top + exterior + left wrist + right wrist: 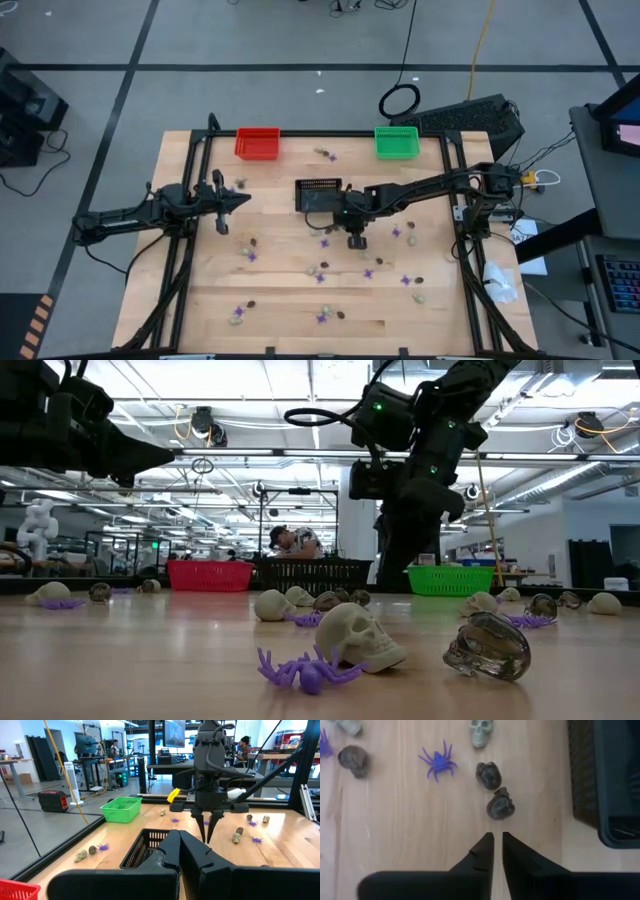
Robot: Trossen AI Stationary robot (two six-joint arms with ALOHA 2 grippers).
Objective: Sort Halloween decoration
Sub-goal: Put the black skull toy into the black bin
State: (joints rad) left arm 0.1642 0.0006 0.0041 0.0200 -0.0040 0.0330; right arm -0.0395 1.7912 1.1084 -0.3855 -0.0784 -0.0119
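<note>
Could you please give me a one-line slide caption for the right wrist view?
Right claw hovers empty above two dark skulls, beside a purple spider.

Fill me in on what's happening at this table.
A two-armed robot is sorting tiny Halloween trinkets: purple spiders, pale skulls and dark skulls lie scattered over the table. The right gripper hangs over the middle beside the black basket, fingers nearly together and holding nothing, just short of two dark skulls. The left gripper waits shut on the left side. The red basket and green basket sit at the far edge.
</note>
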